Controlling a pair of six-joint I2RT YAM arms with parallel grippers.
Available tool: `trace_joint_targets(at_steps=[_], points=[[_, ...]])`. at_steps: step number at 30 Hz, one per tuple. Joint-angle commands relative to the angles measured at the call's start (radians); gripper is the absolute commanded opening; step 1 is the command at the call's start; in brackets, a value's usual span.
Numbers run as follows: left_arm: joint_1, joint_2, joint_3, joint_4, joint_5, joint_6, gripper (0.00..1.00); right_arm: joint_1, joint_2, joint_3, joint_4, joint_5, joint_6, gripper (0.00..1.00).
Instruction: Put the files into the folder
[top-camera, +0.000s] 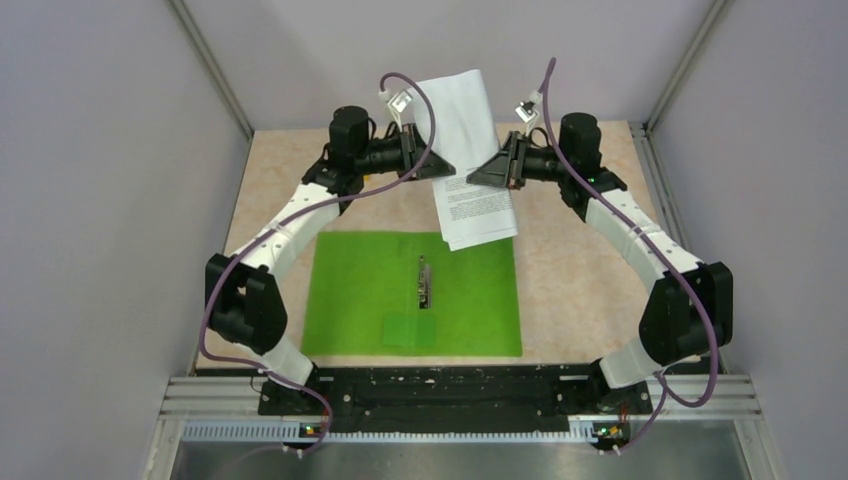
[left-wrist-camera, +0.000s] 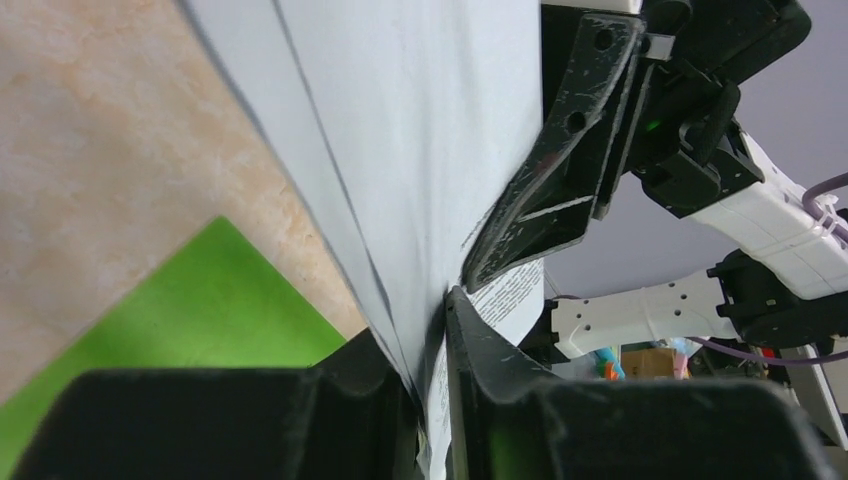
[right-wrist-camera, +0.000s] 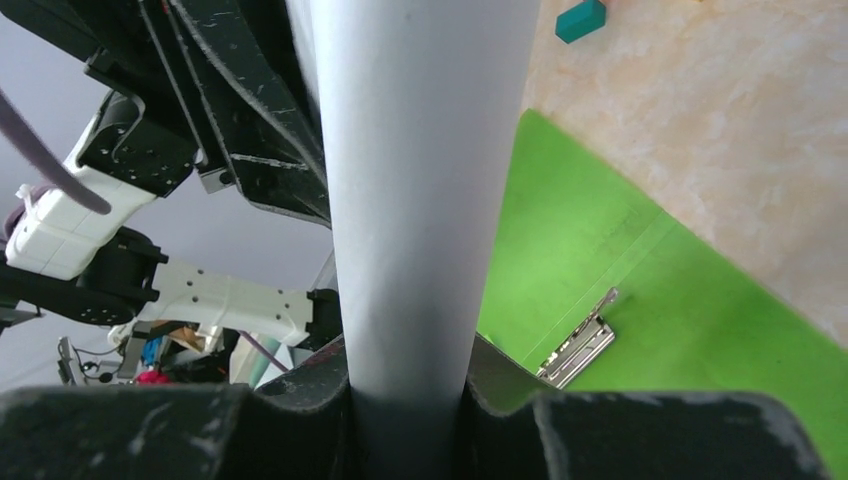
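Observation:
The files (top-camera: 468, 160) are white printed sheets held upright above the table's far middle, their lower end hanging over the far edge of the folder (top-camera: 415, 300). The green folder lies open and flat, with its metal clip (top-camera: 425, 281) at the centre. My left gripper (top-camera: 428, 160) is shut on the sheets' left edge, pinching them thin in the left wrist view (left-wrist-camera: 437, 335). My right gripper (top-camera: 498, 165) is part open around their right edge; in the right wrist view (right-wrist-camera: 410, 385) the sheets (right-wrist-camera: 420, 180) bow between the jaws. The folder (right-wrist-camera: 650, 290) and its clip (right-wrist-camera: 582, 340) lie below.
A small teal block (right-wrist-camera: 581, 18) lies on the beige tabletop beyond the folder. Grey walls with metal corner posts (top-camera: 215, 70) close in the table on three sides. The arms' base rail (top-camera: 440, 390) runs along the near edge.

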Motion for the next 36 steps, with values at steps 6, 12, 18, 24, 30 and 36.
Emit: trace_joint_targets(at_steps=[6, 12, 18, 24, 30, 36], points=[[-0.057, -0.010, 0.152, -0.204, -0.060, 0.177, 0.00, 0.009, -0.071, 0.000, -0.011, 0.031, -0.101, 0.24], [-0.082, -0.098, 0.164, -0.354, -0.198, 0.348, 0.00, 0.008, -0.111, -0.055, 0.042, 0.060, -0.147, 0.70], [-0.153, -0.199, 0.193, -0.460, -0.231, 0.595, 0.00, 0.009, -0.198, -0.120, 0.248, 0.019, -0.153, 0.94], [-0.237, -0.337, 0.184, -0.521, -0.293, 0.772, 0.00, -0.048, -0.266, -0.148, 0.351, -0.011, -0.161, 0.98], [-0.290, -0.415, 0.202, -0.577, -0.306, 0.849, 0.00, -0.094, -0.341, -0.192, 0.600, -0.114, -0.037, 0.99], [-0.309, -0.446, 0.248, -0.592, -0.309, 0.865, 0.00, -0.093, -0.405, -0.204, 0.740, -0.173, 0.039, 0.99]])
